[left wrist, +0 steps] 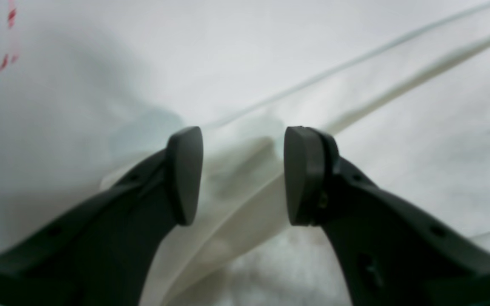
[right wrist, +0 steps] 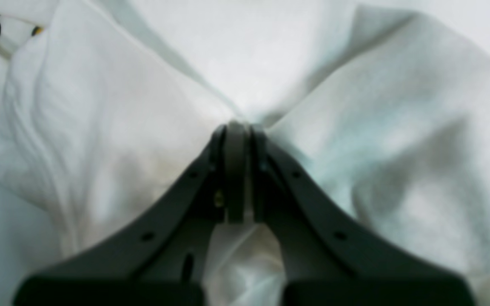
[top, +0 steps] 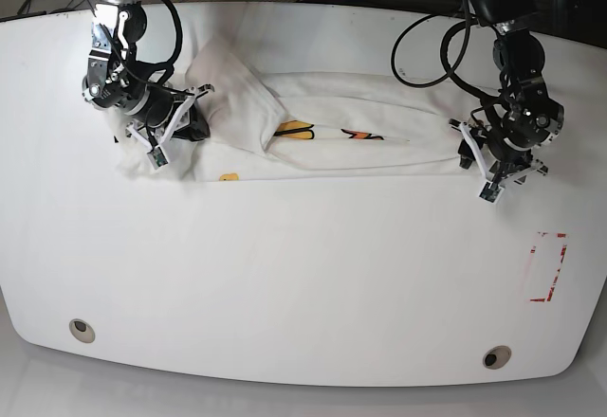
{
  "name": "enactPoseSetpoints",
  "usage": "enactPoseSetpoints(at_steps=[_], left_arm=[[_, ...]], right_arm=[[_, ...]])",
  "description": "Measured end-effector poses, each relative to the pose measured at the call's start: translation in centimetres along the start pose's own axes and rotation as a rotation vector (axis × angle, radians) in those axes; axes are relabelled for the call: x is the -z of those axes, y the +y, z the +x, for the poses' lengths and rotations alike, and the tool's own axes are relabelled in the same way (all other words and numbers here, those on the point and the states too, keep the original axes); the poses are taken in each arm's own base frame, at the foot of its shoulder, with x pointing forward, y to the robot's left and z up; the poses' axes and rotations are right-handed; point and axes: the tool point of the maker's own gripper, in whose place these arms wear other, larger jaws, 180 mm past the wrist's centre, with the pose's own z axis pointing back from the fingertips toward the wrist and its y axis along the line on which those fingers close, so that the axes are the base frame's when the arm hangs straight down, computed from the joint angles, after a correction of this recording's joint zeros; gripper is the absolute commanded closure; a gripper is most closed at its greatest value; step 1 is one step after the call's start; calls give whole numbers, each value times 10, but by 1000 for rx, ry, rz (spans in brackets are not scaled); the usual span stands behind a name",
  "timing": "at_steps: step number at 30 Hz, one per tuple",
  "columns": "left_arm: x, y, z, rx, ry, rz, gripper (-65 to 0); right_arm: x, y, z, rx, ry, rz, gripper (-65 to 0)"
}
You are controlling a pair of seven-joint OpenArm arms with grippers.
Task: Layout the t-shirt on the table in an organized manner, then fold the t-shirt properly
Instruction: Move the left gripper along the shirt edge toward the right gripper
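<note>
The t-shirt (top: 360, 156) (rumpled) lies beneath the open left hand (left wrist: 243, 176).

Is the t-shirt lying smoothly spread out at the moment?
No, it is bunched: the t-shirt shows creases and overlapping folds.

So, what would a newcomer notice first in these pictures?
Probably the white t-shirt, spread across the far part of the table, with orange print near its middle. Then the two dark arms above its ends, and the red tape outline on the table, at the base view's right.
</note>
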Motion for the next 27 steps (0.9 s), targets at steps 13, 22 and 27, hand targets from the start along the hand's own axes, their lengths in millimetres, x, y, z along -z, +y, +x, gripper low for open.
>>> enactPoseSetpoints(at_steps=[13,22,27], left_arm=[[-14,-5,-9,23,0,12,-293],[-14,-7,-11,24,6,10,-293],[-12,-13,-12,41,12,-4,-293]], right_arm=[[0,0,0,0,-1,0,-30],[0,0,0,0,0,0,-30],[0,0,-1,1,0,1,-30]])
